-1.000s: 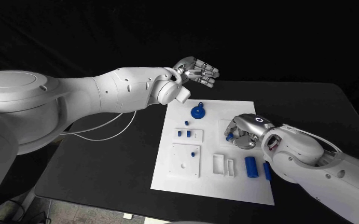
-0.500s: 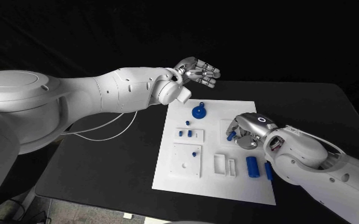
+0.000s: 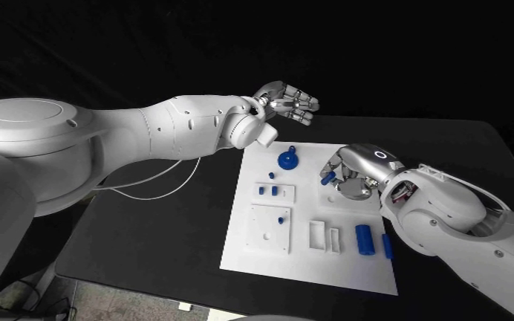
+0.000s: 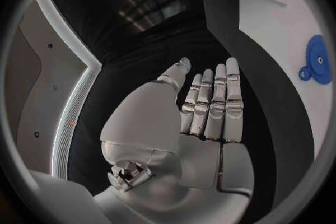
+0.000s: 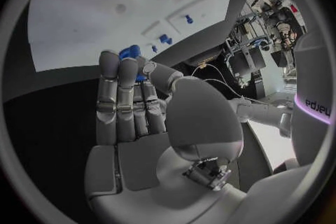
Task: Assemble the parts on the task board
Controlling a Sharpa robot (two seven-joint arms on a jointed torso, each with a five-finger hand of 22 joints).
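The white task board (image 3: 310, 261) lies mid-table. My right hand (image 3: 353, 171) hovers over its far right part and pinches a small blue part (image 3: 327, 178) between thumb and fingertips; the right wrist view shows that blue part (image 5: 131, 55) at my fingertips. A round blue disc with a knob (image 3: 287, 160) sits near the board's far edge, also visible as the disc (image 4: 316, 59) in the left wrist view. Two blue cylinders (image 3: 362, 238) lie at the near right. Small blue pegs (image 3: 274, 189) stand in white blocks. My left hand (image 3: 287, 102) is raised beyond the board, fingers straight, holding nothing.
A white cable (image 3: 150, 187) loops on the black table left of the board. White slotted blocks (image 3: 321, 235) stand on the board's near half. The table's dark surface (image 3: 140, 247) stretches to the left of the board.
My right hand has moved toward the board's far edge, carrying the small blue part with it. The left hand has hardly shifted.
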